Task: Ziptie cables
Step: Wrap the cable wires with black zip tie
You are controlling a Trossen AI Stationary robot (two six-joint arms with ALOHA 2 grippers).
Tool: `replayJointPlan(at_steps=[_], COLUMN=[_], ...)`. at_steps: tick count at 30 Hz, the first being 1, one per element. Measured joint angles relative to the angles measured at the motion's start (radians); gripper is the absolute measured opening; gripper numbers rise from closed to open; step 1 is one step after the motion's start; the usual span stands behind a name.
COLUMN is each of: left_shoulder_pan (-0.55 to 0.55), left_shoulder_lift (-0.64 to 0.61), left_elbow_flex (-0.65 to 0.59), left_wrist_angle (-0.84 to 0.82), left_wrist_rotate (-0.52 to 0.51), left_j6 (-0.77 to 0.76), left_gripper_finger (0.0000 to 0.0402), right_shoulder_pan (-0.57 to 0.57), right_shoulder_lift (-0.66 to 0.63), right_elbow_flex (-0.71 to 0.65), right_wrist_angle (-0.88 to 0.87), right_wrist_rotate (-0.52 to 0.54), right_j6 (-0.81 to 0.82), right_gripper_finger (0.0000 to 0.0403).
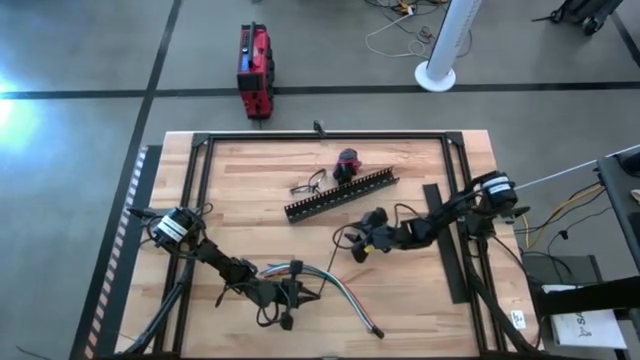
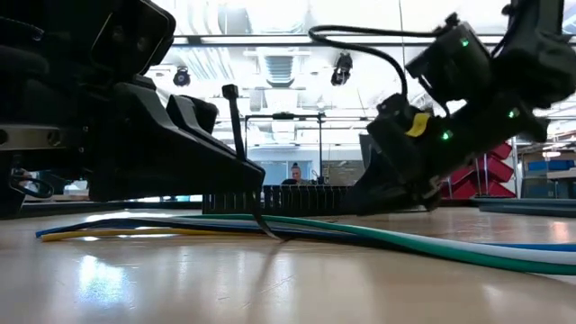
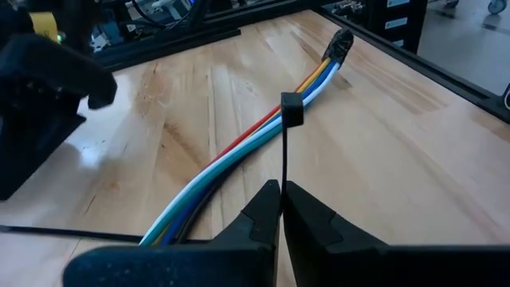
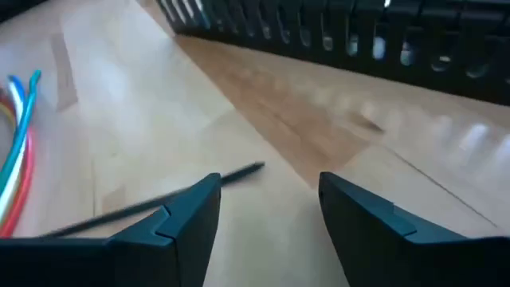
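The ziptie [image 3: 285,151] is clenched upright in the left pincer [image 3: 282,209] beside the cables [image 3: 239,155] lying on the worktop [image 3: 382,159]. The right pincer [image 4: 269,209] is held released near the strip's free tail, which could be missed or knocked aside, and the strip pulled from the left grip.

High view: overhead, facing straight down, far enough to take in the whole wooden surface [image 1: 250,190] and surrounding floor.
Low view: at surface height, facing level across it into the room, very close to the cables [image 2: 432,245].
Left wrist view: close, looking past its own pincer [image 3: 282,209] along the same cables.
Right wrist view: close, angled down past its pincer [image 4: 269,209] toward the slotted duct [image 4: 374,44], also seen overhead.
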State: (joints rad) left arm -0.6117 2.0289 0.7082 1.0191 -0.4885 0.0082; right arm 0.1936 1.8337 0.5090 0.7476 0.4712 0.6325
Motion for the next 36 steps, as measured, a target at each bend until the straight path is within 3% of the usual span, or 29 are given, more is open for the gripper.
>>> replayJointPlan(at_steps=[5,12,22,36], left_shoulder_pan=[0.000,0.001,0.006,0.013], left_shoulder_lift=[0.000,0.000,0.000,0.000], left_elbow_flex=[0.000,0.000,0.000,0.000], left_wrist_angle=[-0.010,-0.013,-0.012,-0.010], left_wrist_rotate=[0.000,0.000,-0.002,-0.003], left_j6=[0.000,0.000,0.000,-0.018], left_gripper_finger=[0.0000,0.0000,0.0000,0.0000], right_shoulder_pan=[-0.010,-0.009,-0.006,-0.016], right_shoulder_lift=[0.109,0.133,-0.037,-0.004], right_elbow_flex=[0.023,0.049,0.086,0.167], right_wrist_angle=[0.134,0.122,-0.239,-0.305], right_wrist_rotate=[0.042,0.061,-0.066,-0.056], right_j6=[0.000,0.138,0.283,0.378], right_gripper_finger=[0.0200,0.0198,0.0184,0.0190])
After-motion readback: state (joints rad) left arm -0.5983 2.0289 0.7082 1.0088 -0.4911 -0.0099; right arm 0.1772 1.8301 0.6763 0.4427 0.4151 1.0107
